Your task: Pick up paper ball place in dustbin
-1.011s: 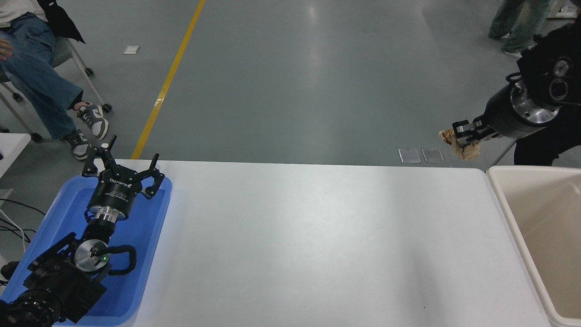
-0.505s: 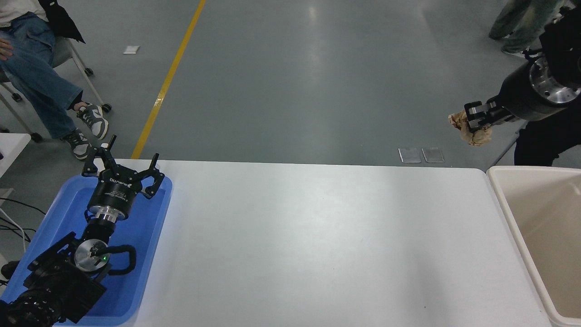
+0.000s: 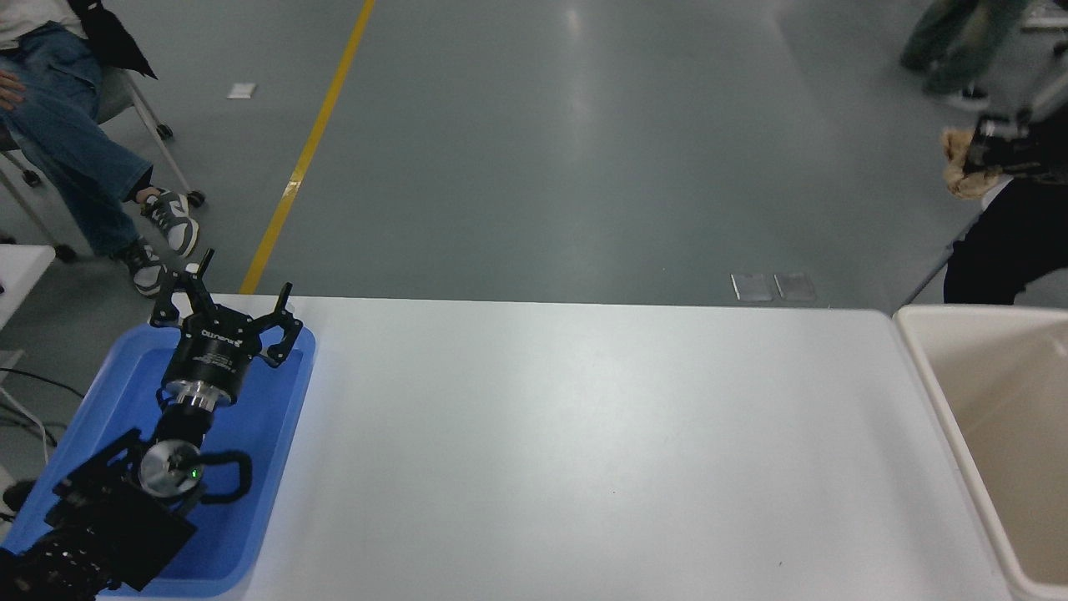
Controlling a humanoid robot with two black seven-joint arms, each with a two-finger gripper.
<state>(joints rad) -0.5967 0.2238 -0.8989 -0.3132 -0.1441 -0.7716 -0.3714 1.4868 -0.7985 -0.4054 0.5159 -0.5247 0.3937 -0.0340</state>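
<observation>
The tan-brown paper ball (image 3: pixel 961 164) hangs in the air at the far right, held in my right gripper (image 3: pixel 976 157), which is shut on it and blurred by motion. It is high above and beyond the far rim of the cream-beige dustbin (image 3: pixel 922 361), which stands against the table's right end. My left gripper (image 3: pixel 225 310) is open and parked over the blue tray (image 3: pixel 275 434) at the lower left.
The white table (image 3: pixel 584 451) runs between the tray and the dustbin. A seated person's legs (image 3: pixel 75 150) are at the top left. Another person's legs (image 3: pixel 951 50) are at the top right, and a dark shape (image 3: pixel 1001 250) stands behind the dustbin.
My right gripper has carried the paper ball up and to the right, from beyond the table's far right corner to high above the dustbin's far side. The left arm has not moved.
</observation>
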